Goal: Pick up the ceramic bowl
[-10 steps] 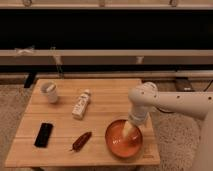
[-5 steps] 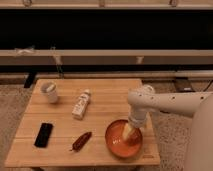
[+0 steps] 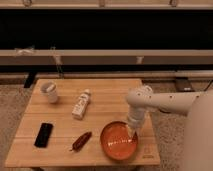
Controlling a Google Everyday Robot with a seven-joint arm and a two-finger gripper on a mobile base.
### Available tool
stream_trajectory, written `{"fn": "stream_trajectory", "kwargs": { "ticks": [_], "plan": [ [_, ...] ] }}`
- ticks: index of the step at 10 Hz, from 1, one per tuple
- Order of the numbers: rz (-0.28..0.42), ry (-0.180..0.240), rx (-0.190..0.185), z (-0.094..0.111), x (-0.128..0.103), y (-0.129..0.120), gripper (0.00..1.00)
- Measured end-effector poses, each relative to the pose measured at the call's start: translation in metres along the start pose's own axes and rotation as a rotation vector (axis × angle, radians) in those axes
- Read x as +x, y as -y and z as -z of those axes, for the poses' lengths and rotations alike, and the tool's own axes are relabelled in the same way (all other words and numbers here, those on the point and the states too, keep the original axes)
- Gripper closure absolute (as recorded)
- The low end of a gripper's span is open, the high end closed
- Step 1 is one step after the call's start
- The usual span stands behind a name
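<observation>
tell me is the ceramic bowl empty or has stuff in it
Empty: the ceramic bowl shows only its glossy orange inside. The gripper sits at its right rim.

We are looking at a glossy orange-red ceramic bowl (image 3: pixel 119 141) showing faint rings inside, with our white arm's end effector (image 3: pixel 132 131) reaching down at its right rim. The worktop (image 3: pixel 107 97) is showing pale wood grain, carrying a white cup (image 3: pixel 49 91), a white bottle (image 3: pixel 81 104), a black phone (image 3: pixel 43 134) and a dark reddish-brown item (image 3: pixel 81 141).

No legible txt; gripper (image 3: pixel 132 131) at ceramic bowl (image 3: pixel 119 142), bottle (image 3: pixel 81 104) label maybe printed.
</observation>
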Motion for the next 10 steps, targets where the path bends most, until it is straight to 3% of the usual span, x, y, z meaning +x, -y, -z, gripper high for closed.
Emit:
{"fn": "stream_trajectory", "kwargs": {
  "ticks": [1, 3, 6, 10],
  "plan": [
    [-0.003, 0.006, -0.007, 0.006, -0.002, 0.000, 0.88],
    [-0.008, 0.031, -0.012, 0.024, -0.005, 0.001, 1.00],
    [-0.018, 0.091, -0.035, 0.061, -0.008, 0.005, 1.00],
    [-0.027, 0.197, -0.114, 0.106, -0.009, 0.012, 1.00]
  ]
}}
